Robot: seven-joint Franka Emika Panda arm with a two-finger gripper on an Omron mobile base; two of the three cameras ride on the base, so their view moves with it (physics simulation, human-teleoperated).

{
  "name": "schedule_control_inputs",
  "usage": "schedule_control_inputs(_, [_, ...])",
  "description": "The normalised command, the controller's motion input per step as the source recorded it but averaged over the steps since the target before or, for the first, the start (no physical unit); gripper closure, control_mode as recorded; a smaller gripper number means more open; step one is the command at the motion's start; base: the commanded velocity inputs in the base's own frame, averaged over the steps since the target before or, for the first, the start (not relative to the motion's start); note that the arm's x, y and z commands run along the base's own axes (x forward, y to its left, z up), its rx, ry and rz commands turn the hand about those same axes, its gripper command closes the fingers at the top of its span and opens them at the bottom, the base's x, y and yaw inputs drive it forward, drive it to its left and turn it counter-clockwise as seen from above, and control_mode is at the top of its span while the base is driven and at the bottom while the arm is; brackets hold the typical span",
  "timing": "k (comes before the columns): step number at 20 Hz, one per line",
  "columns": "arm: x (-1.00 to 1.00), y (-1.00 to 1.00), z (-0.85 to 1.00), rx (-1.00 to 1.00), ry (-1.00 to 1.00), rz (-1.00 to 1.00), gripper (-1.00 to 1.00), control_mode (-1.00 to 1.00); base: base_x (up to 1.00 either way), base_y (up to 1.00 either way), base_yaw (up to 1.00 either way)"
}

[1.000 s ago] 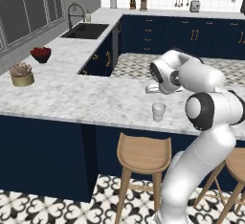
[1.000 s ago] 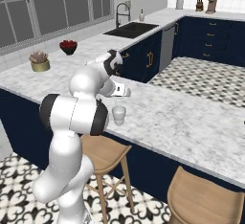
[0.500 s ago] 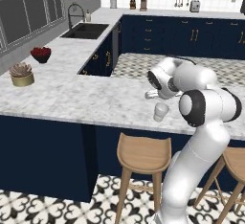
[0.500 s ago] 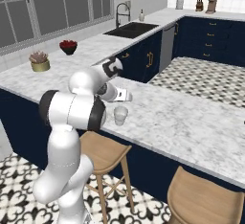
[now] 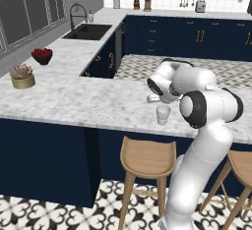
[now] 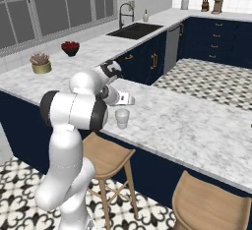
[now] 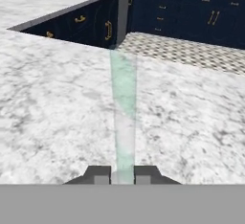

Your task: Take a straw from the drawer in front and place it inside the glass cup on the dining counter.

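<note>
One straw [image 7: 123,122] in hand: gripper [image 7: 123,176] is clamped shut on its lower end, and the pale greenish stick runs up from between the fingertips [image 7: 99,175]. Glass cup [image 5: 163,114] stands upright on the dining counter [image 5: 74,101] near its front edge, just below and beside the hand in both base views. Fetch looks done; this is the insertion step. Straw looks roughly upright over the counter, not pointing down into the cup. Next move, as I read it: keep the straw upright, centre it over the rim, lower, release. Risk: tip catches the rim and knocks the cup over.
</note>
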Motion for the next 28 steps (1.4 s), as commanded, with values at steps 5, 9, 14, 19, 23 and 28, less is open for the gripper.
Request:
schedule_control_inputs(5, [0.0,0.01,-0.14,0.0,-0.07,0.0,-1.0,-1.0,0.0,0.0,0.0])
schedule_control_inputs(9, [0.0,-0.03,-0.31,0.04,-0.16,0.0,-1.0,-1.0,0.0,0.0,0.0])
schedule_control_inputs(14, [-0.15,-0.09,-0.11,0.12,-0.29,0.0,-1.0,-1.0,0.0,0.0,0.0])
schedule_control_inputs(19, [-0.54,-0.14,0.07,0.19,-0.35,0.0,-1.0,-1.0,0.0,0.0,0.0])
schedule_control_inputs(23, [-1.0,-0.04,0.49,0.08,-0.32,0.05,-1.0,-1.0,0.0,0.0,0.0])
schedule_control_inputs(28, [-1.0,0.2,0.03,-0.33,-0.39,0.12,-1.0,-1.0,0.0,0.0,0.0])
